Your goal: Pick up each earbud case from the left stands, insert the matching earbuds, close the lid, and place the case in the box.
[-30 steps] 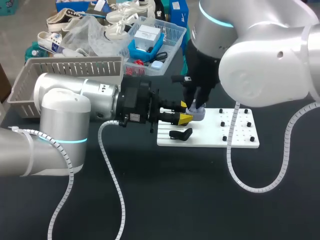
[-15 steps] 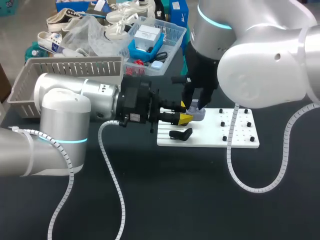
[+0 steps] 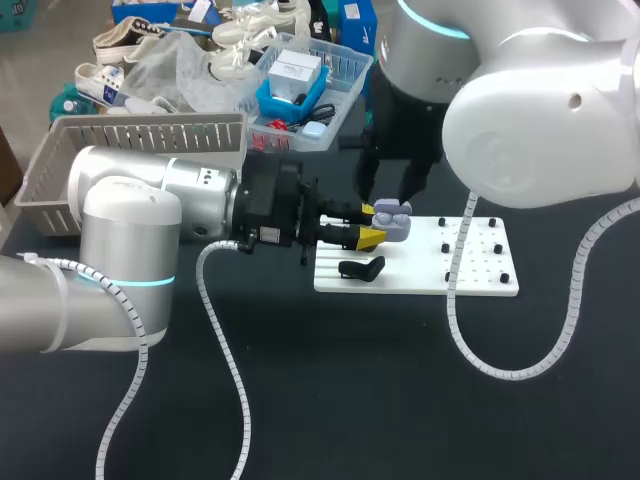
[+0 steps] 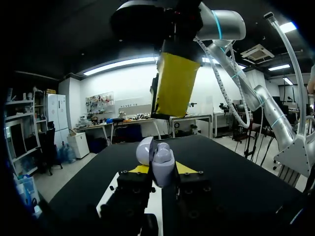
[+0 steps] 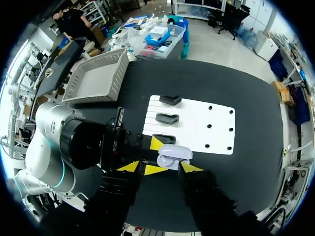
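Lifted clear since a second ago, right hand (image 3: 388, 190) hangs released above the lilac earbud case (image 3: 393, 221); left hand (image 3: 371, 224) grasps it upright, lid flipped sideways.

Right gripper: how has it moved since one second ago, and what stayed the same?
The right gripper rose from the earbud case and now hangs open above it. The left gripper stayed shut on the case, lid open, over the white board.
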`<state>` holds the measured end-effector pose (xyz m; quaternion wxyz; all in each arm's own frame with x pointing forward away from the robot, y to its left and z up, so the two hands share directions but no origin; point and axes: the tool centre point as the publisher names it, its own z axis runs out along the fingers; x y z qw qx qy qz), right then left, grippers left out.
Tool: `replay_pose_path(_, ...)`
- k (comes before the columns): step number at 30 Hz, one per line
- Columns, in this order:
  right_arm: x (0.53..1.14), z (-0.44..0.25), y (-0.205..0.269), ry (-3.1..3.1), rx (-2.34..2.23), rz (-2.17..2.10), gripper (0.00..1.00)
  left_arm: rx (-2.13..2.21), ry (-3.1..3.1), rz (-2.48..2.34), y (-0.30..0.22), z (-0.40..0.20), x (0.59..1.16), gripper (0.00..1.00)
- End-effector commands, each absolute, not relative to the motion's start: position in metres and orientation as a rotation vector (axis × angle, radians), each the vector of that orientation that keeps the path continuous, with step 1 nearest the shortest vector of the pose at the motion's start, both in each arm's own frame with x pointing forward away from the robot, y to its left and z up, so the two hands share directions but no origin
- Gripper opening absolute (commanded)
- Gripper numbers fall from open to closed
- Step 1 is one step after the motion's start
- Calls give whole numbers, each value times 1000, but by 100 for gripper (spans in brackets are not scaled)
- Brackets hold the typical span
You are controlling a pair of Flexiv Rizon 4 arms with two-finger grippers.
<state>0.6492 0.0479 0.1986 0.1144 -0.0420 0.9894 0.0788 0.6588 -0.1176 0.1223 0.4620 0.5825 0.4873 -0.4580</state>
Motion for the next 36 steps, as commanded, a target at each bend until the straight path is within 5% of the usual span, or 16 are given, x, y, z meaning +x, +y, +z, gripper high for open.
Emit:
replay_pose_path(1, 641, 202, 29, 2777, 23, 238, 47, 1433, 1197, -1126, -118, 122, 659, 0)
replay_pose_path(8, 652, 196, 13, 2750, 218, 221, 54, 1433, 1197, -1126, -118, 122, 659, 0)
replay_pose_path(10, 654, 194, 11, 2752, 263, 223, 70, 1433, 1197, -1126, -118, 122, 659, 0)
replay_pose_path(11, 655, 193, 10, 2753, 282, 225, 94, 1433, 1197, -1126, -118, 122, 659, 0)
replay_pose_path(12, 656, 193, 10, 2751, 296, 224, 100, 1433, 1197, -1126, -118, 122, 659, 0)
replay_pose_path(36, 685, 169, 0, 2786, 476, 145, 100, 1433, 1197, -1126, -118, 122, 659, 0)
